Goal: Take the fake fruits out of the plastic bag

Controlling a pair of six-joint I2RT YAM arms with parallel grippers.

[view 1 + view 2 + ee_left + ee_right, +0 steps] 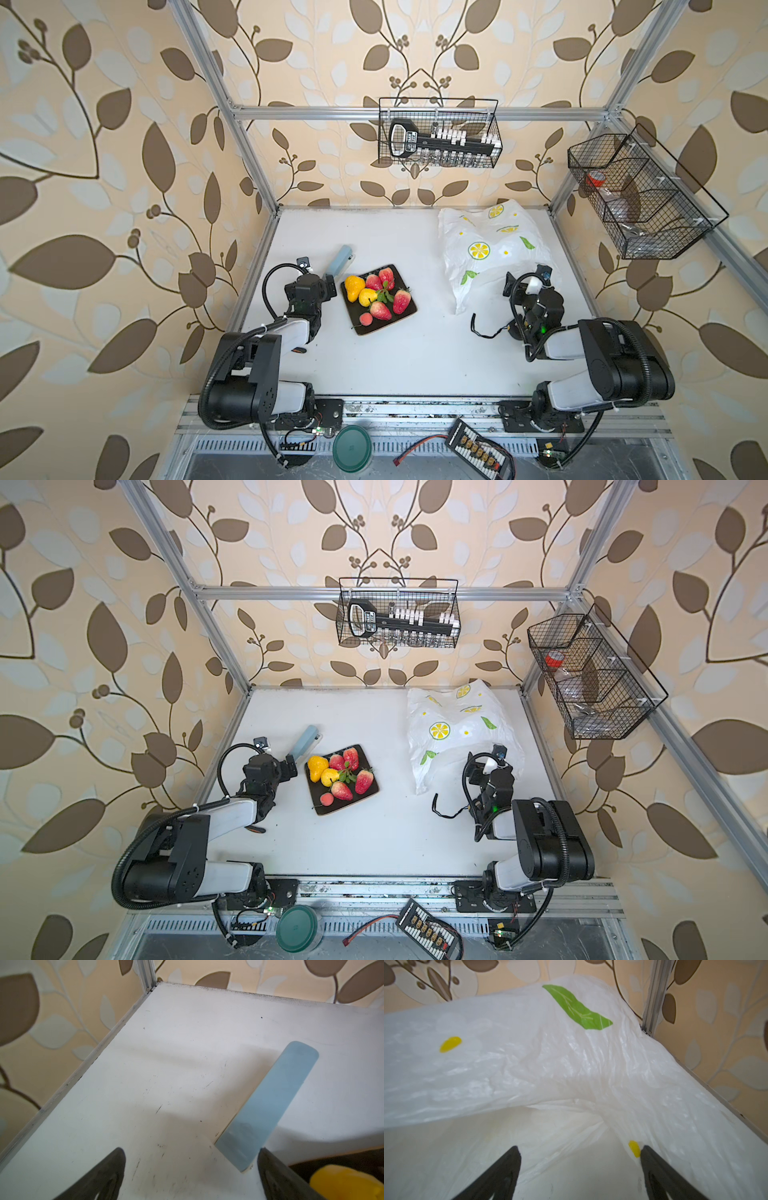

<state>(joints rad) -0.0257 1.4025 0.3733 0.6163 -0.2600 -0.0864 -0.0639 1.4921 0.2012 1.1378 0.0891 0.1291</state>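
The right end effector (580,1152) has its two black, matte, tapering fingers (508,1167) spread wide with nothing gripped. It sits low at the near edge of the thin, crinkly, translucent white plastic bag (529,1053). One fingertip overlaps a fold of the film beside a printed yellow dot; contact cannot be confirmed. A loose, curled edge of the film arches just ahead of the fingers. In both top views the bag (490,249) is a puffed, wrinkled heap at the far right of the white table (415,365), printed with yellow lemon slices and green leaves.

The left end effector (191,1154) is likewise spread wide and empty, above bare, scuffed table surface. Just beyond one finger lies a pale blue, smooth, flat oblong object (268,1105) with a rounded end. In a top view it sits just beside the far-left corner of the tray.

The fake fruits (380,311) are glossy moulded pieces: red strawberries, yellow lemon-like shapes, one small pink-orange peach and green leaves. They are piled on a dark, thin, square tray (358,309) left of the table's middle, just right of the left end effector and well apart from the bag. One yellow piece (342,1182) shows in the left wrist view beside a finger.
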